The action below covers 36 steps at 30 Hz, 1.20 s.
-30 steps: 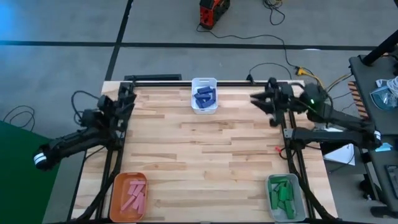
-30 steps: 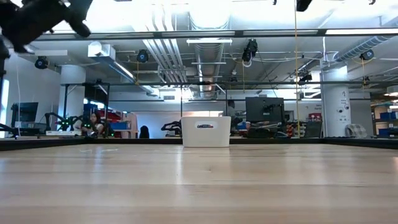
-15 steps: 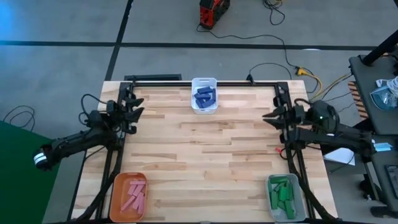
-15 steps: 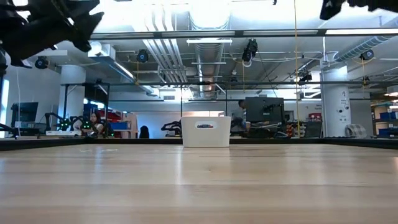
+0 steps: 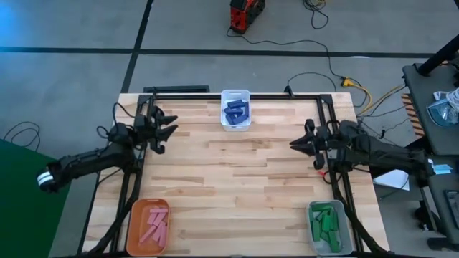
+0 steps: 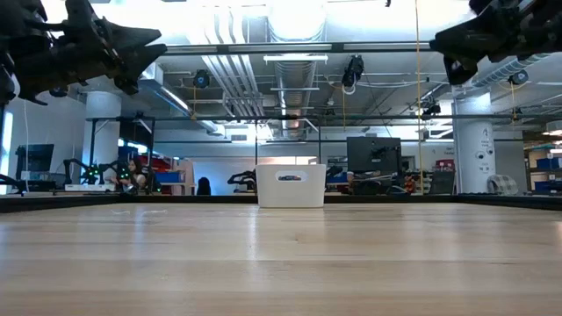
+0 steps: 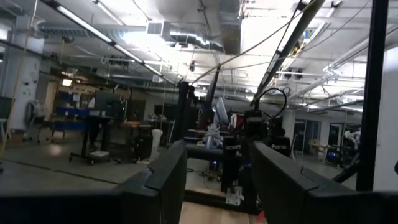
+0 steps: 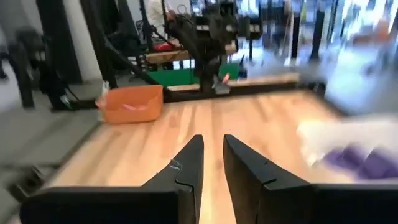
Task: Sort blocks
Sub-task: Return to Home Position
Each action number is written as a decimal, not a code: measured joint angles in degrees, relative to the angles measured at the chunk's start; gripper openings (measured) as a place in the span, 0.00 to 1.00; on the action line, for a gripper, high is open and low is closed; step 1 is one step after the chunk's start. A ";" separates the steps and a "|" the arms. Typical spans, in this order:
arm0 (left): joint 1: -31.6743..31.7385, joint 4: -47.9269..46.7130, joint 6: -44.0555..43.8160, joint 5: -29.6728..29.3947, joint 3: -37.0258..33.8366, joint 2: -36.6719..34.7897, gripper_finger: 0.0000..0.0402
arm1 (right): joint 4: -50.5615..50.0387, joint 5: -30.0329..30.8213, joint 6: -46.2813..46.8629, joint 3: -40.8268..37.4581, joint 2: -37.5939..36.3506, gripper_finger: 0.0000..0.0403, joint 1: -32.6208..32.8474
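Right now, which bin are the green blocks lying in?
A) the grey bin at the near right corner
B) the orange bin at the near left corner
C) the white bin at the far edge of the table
A: the high view shows the green blocks piled inside the grey bin at the table's near right corner.

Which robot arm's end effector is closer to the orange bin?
Left. The left end effector hangs over the table's left side, the same side as the orange bin; the right end effector is across the table, near its right edge.
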 joint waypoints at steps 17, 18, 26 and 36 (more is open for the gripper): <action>0.00 -0.13 0.00 -0.02 0.07 6.75 0.39 | 6.92 37.57 0.89 -17.28 -18.36 0.11 15.17; 0.02 -0.14 0.00 -0.04 0.07 7.35 0.39 | 7.16 39.33 -1.05 -17.27 -18.34 0.11 15.26; 0.02 -0.15 0.02 -0.02 0.07 10.79 0.39 | 6.80 40.06 -5.23 -17.30 -16.50 0.13 15.28; -6.69 -10.03 0.30 -7.64 -0.15 5.62 0.39 | 6.77 40.03 -3.66 -17.30 -14.29 0.18 15.29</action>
